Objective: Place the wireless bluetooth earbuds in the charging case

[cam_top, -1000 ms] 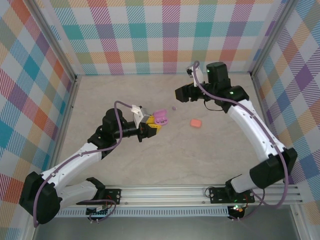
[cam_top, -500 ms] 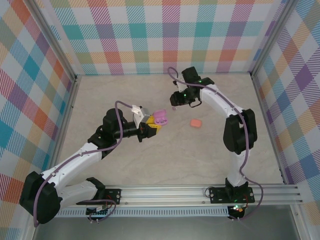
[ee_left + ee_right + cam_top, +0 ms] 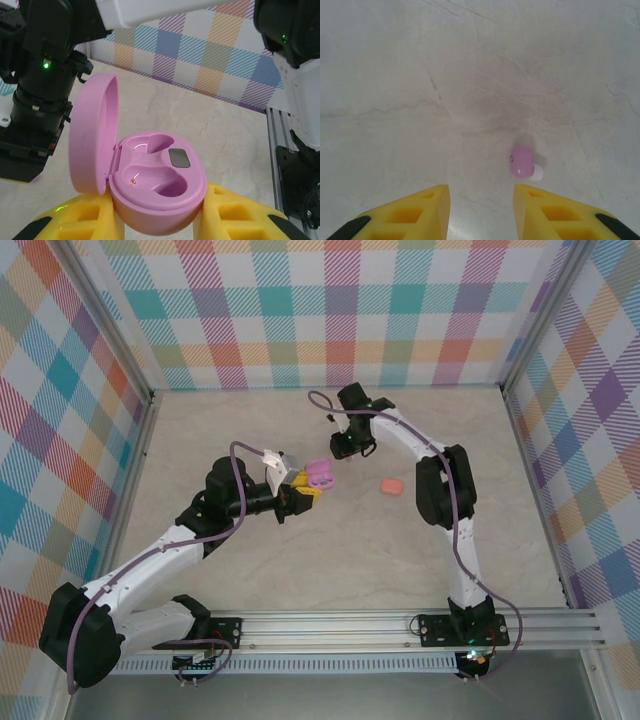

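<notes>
The pink case (image 3: 155,190) is clamped in the left end effector (image 3: 157,222). Being offset from the narrow, empty gap of the right end effector (image 3: 480,210), the purple earbud (image 3: 521,162) could be knocked aside.

Rounded pink plastic charging case (image 3: 157,192), between the left gripper's yellow plastic fingers (image 3: 235,212): moulded interior glossy, with bright highlights; outer lid face smooth, satin.

Small grey rectangular pad (image 3: 179,157) in the case's tray: dull metallic sheen.

Fingers: matt, smooth plastic with moulded recesses.

Pale marble-look table surface (image 3: 470,75): smooth, low sheen, faint veining.

Tiny purple plastic earbud (image 3: 521,162), just ahead of the right gripper's yellow plastic fingers (image 3: 555,210): smooth, slightly glossy, whitish tip.
</notes>
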Tool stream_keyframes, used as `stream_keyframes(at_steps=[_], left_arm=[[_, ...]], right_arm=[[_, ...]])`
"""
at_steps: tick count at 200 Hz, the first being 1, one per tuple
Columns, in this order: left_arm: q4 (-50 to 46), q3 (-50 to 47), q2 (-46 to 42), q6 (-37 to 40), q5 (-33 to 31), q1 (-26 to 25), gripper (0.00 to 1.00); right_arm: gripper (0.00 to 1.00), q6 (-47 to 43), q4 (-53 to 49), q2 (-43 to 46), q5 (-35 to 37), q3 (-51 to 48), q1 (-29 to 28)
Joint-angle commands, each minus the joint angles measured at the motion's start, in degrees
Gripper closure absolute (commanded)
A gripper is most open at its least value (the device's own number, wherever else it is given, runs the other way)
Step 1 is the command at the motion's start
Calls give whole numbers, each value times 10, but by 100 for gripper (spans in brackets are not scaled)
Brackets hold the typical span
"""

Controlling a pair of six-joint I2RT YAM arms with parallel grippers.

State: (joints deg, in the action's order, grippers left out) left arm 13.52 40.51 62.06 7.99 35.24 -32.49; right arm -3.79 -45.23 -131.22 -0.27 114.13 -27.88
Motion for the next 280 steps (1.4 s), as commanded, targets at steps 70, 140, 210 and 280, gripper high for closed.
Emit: stream_keyframes(at_steps=[70, 140, 210, 280], left_arm=[[-11, 14, -3, 5, -4, 8, 85], [-18, 19, -3, 7, -3, 8, 85], [-23, 20, -2, 8, -1, 8, 86], [-30, 22, -4, 11, -2, 8, 86]], right_arm=[[63, -35, -38, -57, 30, 54, -2], [67, -48, -43, -75, 25, 59, -2], [70, -58, -53, -87, 24, 64, -3], [76, -56, -59, -73, 8, 62, -2]])
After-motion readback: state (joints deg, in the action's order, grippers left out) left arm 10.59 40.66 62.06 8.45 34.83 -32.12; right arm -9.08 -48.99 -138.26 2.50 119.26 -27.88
